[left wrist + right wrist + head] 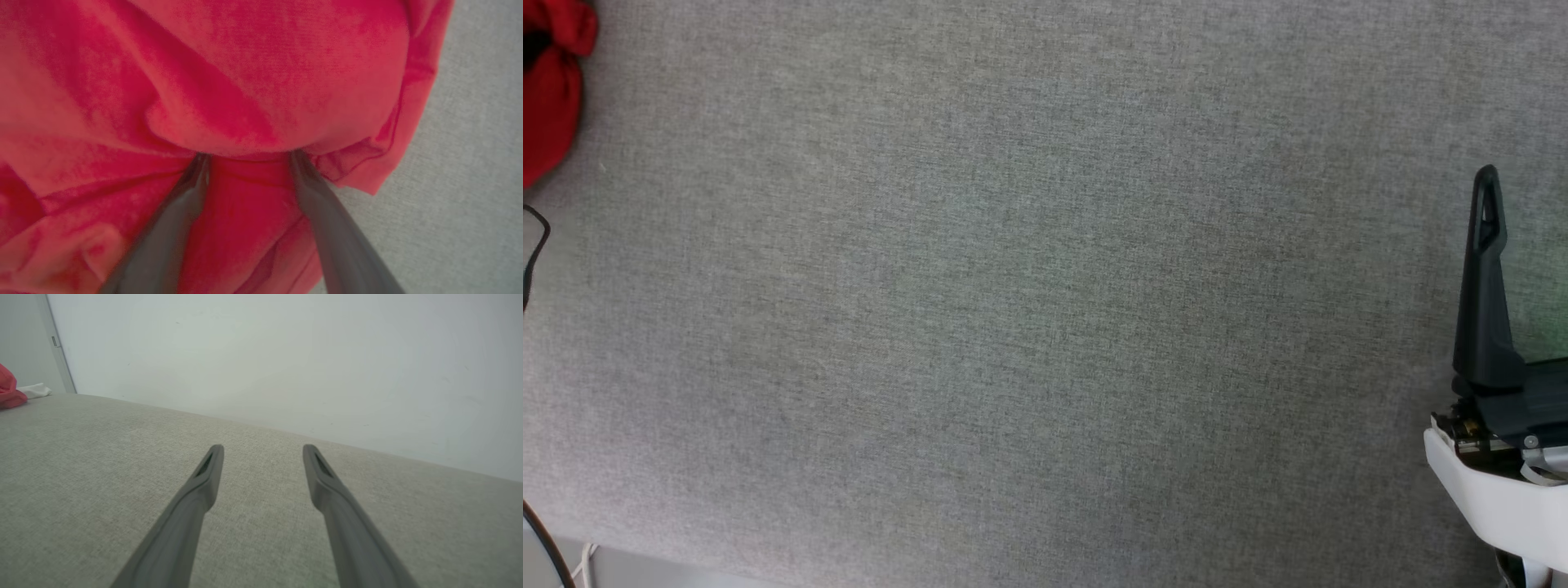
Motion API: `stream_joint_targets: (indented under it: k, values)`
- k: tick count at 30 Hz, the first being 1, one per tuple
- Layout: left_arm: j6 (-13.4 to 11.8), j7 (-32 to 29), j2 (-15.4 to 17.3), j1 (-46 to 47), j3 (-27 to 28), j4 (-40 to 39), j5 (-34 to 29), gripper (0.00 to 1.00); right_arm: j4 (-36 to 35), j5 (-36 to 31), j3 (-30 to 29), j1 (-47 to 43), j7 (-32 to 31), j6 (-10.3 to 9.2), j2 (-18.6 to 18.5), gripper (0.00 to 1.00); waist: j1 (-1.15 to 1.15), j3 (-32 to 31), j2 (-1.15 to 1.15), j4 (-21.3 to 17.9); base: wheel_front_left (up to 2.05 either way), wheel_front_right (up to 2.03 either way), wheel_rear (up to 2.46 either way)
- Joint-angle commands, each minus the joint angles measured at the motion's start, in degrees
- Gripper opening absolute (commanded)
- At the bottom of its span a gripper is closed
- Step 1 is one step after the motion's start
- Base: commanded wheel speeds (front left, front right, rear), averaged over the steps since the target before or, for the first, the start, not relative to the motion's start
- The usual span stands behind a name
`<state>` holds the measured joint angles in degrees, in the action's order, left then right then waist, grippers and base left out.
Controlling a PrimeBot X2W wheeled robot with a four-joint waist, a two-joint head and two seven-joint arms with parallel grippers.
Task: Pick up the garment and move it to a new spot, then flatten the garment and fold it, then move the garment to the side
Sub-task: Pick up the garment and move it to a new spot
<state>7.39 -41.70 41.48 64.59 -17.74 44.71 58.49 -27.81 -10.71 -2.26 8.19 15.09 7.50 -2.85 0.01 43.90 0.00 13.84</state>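
The crumpled red jersey garment [551, 90] lies bunched at the grey fabric bench's [1045, 327] far left corner, where the left gripper [249, 157], fingers spread, noses into its folds, apparently to pinch, while the right gripper [263, 451] idles open.

Left gripper [249, 157]: spread wide, tips buried under cloth, red fold between.
Garment [265, 73]: red, crumpled, bulging over both tips.
Surface [474, 163]: grey woven fabric, at right.
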Motion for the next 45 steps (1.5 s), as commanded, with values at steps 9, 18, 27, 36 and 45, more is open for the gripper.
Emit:
stream_joint_targets:
  k: [9, 18, 27, 36, 45]
  values:
    - [0.01, 3.16, 2.61, 1.82, -4.31, 0.55, 0.48, 0.00, 1.82, 1.25, 0.13, 1.37, 0.12, -0.02, -0.05, 1.00, -0.01, -4.03, 0.00, -0.56, 0.00, 0.00, 0.00]
    - [0.01, 5.21, 8.70, 3.28, -10.16, -7.85, -1.48, 0.00, 5.62, 4.39, 2.04, -0.81, 0.12, -0.02, -0.04, 1.00, -0.01, -13.64, 0.00, -1.42, 0.00, 0.00, 0.00]
    - [0.01, 4.49, 10.97, 8.51, -16.27, -19.91, -1.75, 0.00, 9.12, 7.80, 2.63, -1.91, 0.13, -0.02, -0.04, 1.00, -0.01, -20.14, 0.00, -3.65, 0.00, 0.00, 0.00]
    - [0.01, 2.51, 9.26, 13.99, -22.28, -28.34, -2.09, 0.00, 11.57, 10.60, 2.86, -3.77, 0.12, -0.02, -0.02, 1.00, -0.01, -25.23, 0.00, -8.20, 0.00, 0.00, 0.00]
    - [0.01, 2.82, 3.14, 18.35, -27.98, -33.50, -1.22, 0.00, 13.24, 12.91, 2.60, -4.87, 0.12, -0.02, 0.00, 1.00, -0.01, -28.69, 0.00, -13.24, 0.00, 0.00, 0.00]
